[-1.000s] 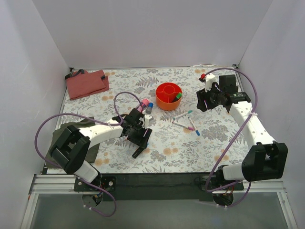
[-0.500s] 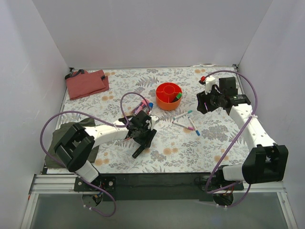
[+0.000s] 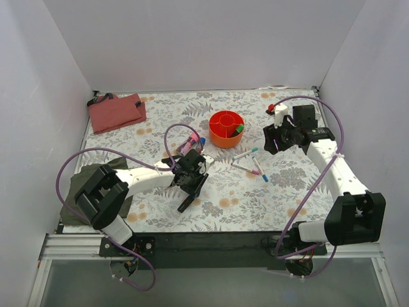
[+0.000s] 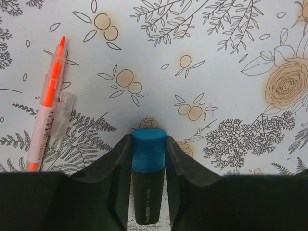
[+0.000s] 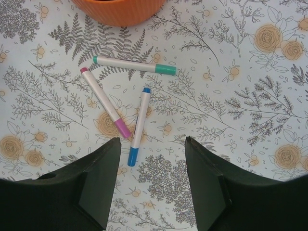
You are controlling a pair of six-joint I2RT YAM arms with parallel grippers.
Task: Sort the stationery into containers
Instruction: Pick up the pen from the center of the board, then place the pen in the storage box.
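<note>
Looking down from above, the left arm (image 3: 147, 176) reaches low over the flowery bench (image 3: 255, 198). Its jaws are well apart from the orange cup (image 3: 223, 142). A green-capped marker (image 3: 238, 128) sits inside the cup. A pink tube (image 3: 190, 142) lies near the left jaws, between them and the cup. The right arm (image 3: 326, 153) has its jaws off to one side of the cup, not touching it. Three thin pens (image 3: 245, 155) lie on the bench near the right jaws. From up here I cannot tell how far either pair of jaws is open.

The left wrist camera shows the left jaws closed tight on a blue-capped marker (image 4: 148, 154). Both fingers (image 4: 113, 166) press on the sides of the cap. The top of the cap pokes out just past the tips. An orange pen (image 4: 47, 103) lies on the bench off to the left of the jaws, not touching them. A small clear piece (image 4: 63, 114) lies right beside that pen.

The right wrist camera shows the right jaws wide open with nothing in them. The three thin pens lie on the bench out past the tips. The green-capped pen (image 5: 134, 65) is the farthest out. The pink-capped pen (image 5: 105, 102) and the blue-capped pen (image 5: 138, 126) are closer in, just beside each other. The cup is farther out, past all three pens.
</note>
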